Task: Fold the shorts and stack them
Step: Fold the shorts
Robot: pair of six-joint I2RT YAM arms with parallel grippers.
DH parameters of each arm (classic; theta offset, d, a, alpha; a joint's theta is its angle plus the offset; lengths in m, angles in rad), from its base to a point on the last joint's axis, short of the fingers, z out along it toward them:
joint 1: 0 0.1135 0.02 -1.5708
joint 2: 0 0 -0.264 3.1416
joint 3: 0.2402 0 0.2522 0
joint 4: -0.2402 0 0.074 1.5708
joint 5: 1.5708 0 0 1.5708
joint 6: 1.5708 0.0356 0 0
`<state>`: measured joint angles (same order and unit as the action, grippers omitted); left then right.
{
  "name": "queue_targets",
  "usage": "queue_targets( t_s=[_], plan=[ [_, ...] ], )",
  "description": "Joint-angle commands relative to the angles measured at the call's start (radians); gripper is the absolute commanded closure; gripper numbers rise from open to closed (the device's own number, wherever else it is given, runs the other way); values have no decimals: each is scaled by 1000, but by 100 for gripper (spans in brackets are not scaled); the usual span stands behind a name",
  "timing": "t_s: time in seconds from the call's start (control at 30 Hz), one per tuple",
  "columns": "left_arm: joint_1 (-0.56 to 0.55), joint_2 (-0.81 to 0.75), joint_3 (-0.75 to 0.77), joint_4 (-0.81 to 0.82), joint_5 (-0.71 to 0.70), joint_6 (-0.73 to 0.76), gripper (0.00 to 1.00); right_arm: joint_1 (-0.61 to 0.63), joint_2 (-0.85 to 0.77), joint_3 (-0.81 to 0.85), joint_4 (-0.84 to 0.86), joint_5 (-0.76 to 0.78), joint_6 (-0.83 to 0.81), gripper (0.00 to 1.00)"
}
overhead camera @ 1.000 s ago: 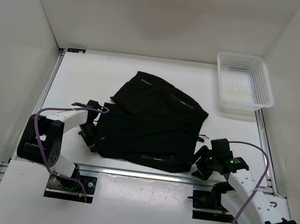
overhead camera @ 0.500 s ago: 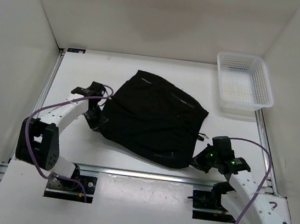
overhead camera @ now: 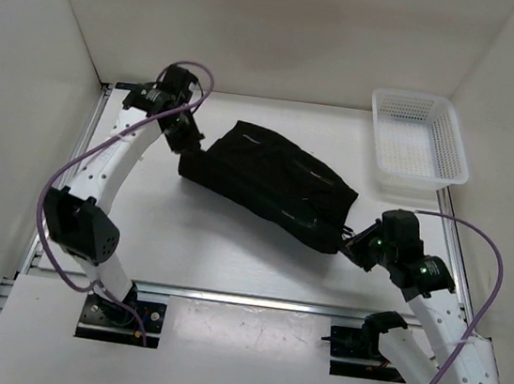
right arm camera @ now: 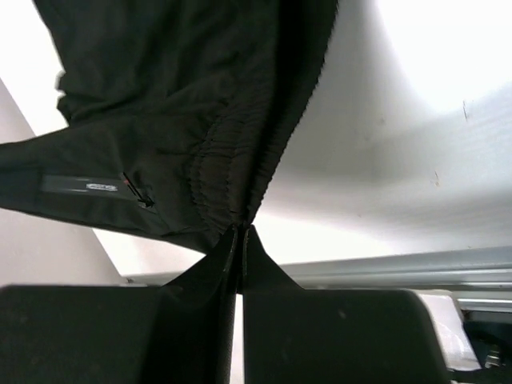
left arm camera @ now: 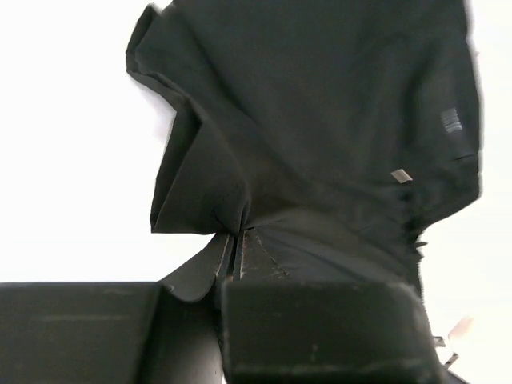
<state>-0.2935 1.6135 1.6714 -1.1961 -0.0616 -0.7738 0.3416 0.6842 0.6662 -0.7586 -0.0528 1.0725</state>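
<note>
The near half of the black shorts [overhead camera: 272, 183] hangs stretched in a band over the table, held at both ends, while the far half still lies on the table. My left gripper [overhead camera: 188, 143] is shut on the shorts' near-left corner, high above the table near the back. In the left wrist view the cloth [left arm camera: 320, 120] bunches into the closed fingertips [left arm camera: 234, 240]. My right gripper [overhead camera: 352, 244] is shut on the gathered waistband at the near-right end. The ribbed waistband [right arm camera: 240, 160] runs into my right gripper [right arm camera: 240, 232].
A white mesh basket [overhead camera: 452, 147] stands at the back right corner. White walls enclose the table on three sides. A metal rail [overhead camera: 243, 299] runs along the near edge in front of the arm bases.
Both arms have lifted and carried the near half of the shorts away from the near edge toward the back. The right gripper shut on the waistband; the left rose far back-left, stretching the cloth.
</note>
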Motion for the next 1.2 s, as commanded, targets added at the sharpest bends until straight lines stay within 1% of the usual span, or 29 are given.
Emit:
queue_targets(
  t_s=[0.0,0.03,0.07,0.13,0.17,0.2,0.23,0.27,0.3,0.33,0.47,0.53,0.57,0.63,0.67,0.7,0.73,0.77,0.8,0.83,0.93,0.97,1.0,1.03,1.07,1.1,1.17],
  plan=[
    [-9,89,201,-19,-49,56,90,-9,56,79,-33,100,10,100],
    [-9,121,246,-19,-49,56,90,-9,70,91,-33,114,20,100],
    [-9,190,336,-19,-40,71,90,-9,84,111,-33,146,20,100],
    [-18,261,424,-19,-40,94,90,-18,133,134,5,168,20,100],
    [-18,329,468,-19,-40,105,90,-30,152,147,22,168,-2,100],
    [-18,364,554,-10,-31,114,90,-44,200,174,39,183,-2,100],
    [-18,394,597,0,-30,137,90,-44,228,188,62,183,-12,100],
    [-18,448,632,0,-30,137,90,-61,254,205,71,195,-13,100],
    [-18,469,658,21,-30,151,90,-79,308,220,82,195,-22,100],
    [-18,491,706,53,-20,172,90,-79,334,251,106,208,-35,100],
    [-18,597,823,114,-1,191,90,-144,460,315,175,209,-55,100],
    [-9,669,885,144,35,191,90,-164,544,343,211,209,-74,100],
    [-9,695,907,156,49,200,90,-176,613,361,235,209,-74,100],
    [14,767,936,213,94,186,90,-188,688,426,274,209,-97,100],
    [14,792,962,236,112,171,83,-200,766,450,319,209,-106,79],
    [28,818,982,254,135,171,59,-200,802,476,361,196,-123,57],
    [28,870,1005,265,188,159,35,-210,836,525,389,176,-166,37],
    [45,888,1046,265,213,159,0,-210,883,553,389,153,-175,13],
    [57,888,1047,265,233,148,0,-210,897,576,398,137,-189,9],
    [57,875,1047,265,233,148,0,-210,897,591,398,137,-200,6],
    [67,788,924,276,163,192,0,-210,844,563,389,172,-210,6],
    [76,720,883,276,163,192,0,-199,803,544,377,172,-221,9],
    [85,685,784,276,154,208,0,-199,783,509,351,182,-221,16],
    [85,648,725,276,145,223,0,-190,764,491,331,182,-221,20],
    [85,573,665,276,120,223,0,-181,732,472,314,182,-221,23],
    [85,539,548,276,109,237,0,-181,718,451,294,182,-221,25],
    [85,456,438,276,100,251,0,-181,671,363,269,131,-221,23]
  ],
)
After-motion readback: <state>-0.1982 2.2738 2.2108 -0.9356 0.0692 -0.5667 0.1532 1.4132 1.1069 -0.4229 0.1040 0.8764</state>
